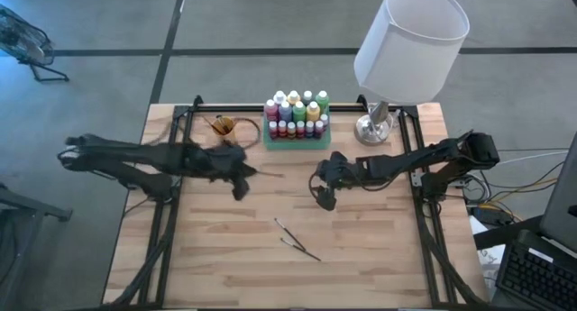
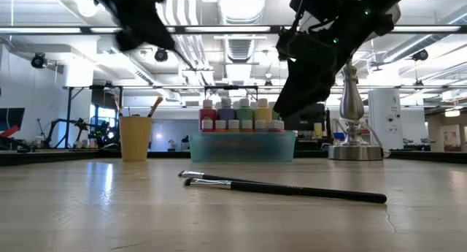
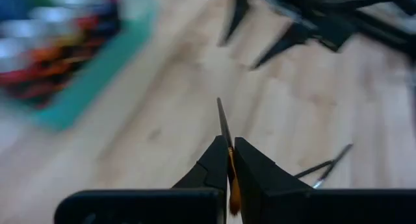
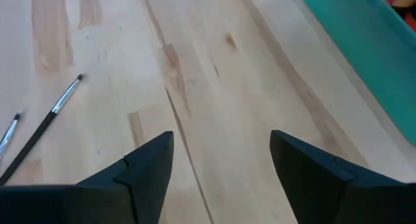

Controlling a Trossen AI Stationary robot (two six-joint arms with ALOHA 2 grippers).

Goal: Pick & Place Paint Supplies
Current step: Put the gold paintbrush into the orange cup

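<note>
Pale wooden counter carries two thin dark-handled paintbrushes lying near its middle, while small coloured paint bottles fill the green rectangular tray. Left gripper has its jaws clamped on another thin paintbrush; right gripper hangs open-jawed above bare wood.

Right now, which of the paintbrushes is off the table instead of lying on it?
The paintbrush pinched in the left claw, held above the wood. The other two brushes lie loose on the table nearer the front edge, touched by neither claw.
</note>
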